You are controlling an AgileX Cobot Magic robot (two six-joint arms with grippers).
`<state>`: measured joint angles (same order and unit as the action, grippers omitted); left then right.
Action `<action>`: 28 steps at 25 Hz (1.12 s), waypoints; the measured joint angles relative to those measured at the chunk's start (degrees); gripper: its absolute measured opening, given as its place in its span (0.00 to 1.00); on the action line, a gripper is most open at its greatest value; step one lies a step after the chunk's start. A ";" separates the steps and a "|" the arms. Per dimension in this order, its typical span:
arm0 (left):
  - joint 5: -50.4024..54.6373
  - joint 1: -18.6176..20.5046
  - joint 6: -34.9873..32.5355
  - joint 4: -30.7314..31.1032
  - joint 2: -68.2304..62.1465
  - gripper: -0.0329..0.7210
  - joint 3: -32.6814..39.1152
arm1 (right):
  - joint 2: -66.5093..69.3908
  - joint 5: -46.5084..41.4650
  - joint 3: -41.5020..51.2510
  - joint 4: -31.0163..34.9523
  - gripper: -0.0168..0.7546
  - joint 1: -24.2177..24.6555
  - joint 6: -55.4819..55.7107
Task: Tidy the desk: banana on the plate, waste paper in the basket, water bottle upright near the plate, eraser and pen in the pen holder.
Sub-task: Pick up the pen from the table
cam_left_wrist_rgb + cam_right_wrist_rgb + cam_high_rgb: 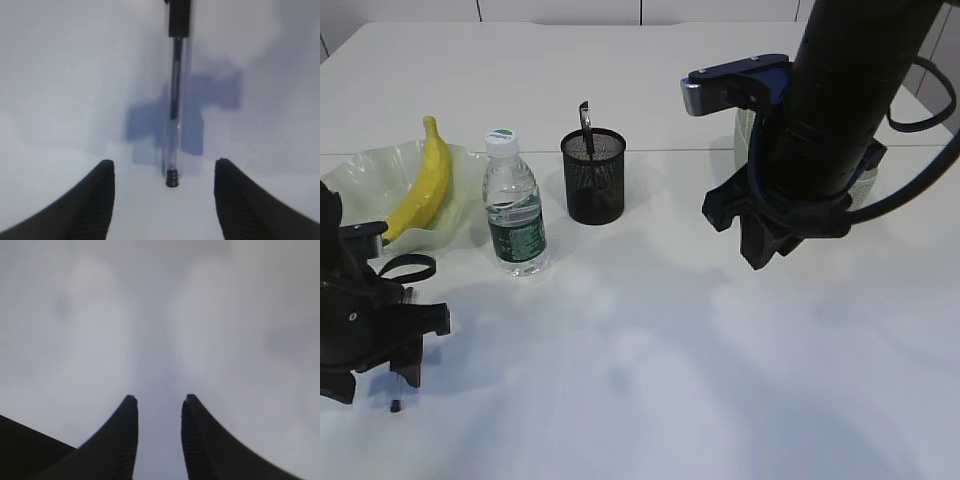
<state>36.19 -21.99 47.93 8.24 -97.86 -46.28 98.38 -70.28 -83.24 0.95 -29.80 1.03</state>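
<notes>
Left wrist view: the left gripper [162, 192] is seen spread wide with nothing clasped, its two dark ribbed fingers [92, 200] flanking the near end of a clear-barrelled pen [174, 125] that lies on the desk [60, 75]; no contact with the pen can be made out. Nothing is held by the right gripper [159, 402] either, its jaws parted narrowly above bare white tabletop. Print on the dark green label of the water bottle [514, 215] is too small to be read. The bottle is stood upright just beside the plate [360, 175], on which the yellow banana [423, 185] is laid. Another dark pen-like item is seen inside the black mesh pen holder [593, 176]. The basket [748, 128] is largely hidden behind the right arm.
</notes>
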 joint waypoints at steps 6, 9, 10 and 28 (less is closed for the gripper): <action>-1.50 0.00 0.00 -0.11 -1.15 0.63 0.00 | 0.00 0.00 0.00 0.11 0.32 0.00 -0.40; -3.06 0.00 0.00 -0.19 -1.36 0.63 0.00 | 0.00 0.00 0.00 0.11 0.32 0.00 -0.50; -3.61 0.00 0.00 -0.19 -1.36 0.63 0.00 | 0.00 0.00 0.00 0.11 0.32 0.00 -0.50; -6.19 0.00 0.00 -0.19 -4.40 0.63 0.00 | 0.00 0.00 0.00 0.11 0.32 0.00 -0.50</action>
<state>30.01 -21.99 47.93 8.05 -102.26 -46.28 98.38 -70.28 -83.24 1.06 -29.80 0.53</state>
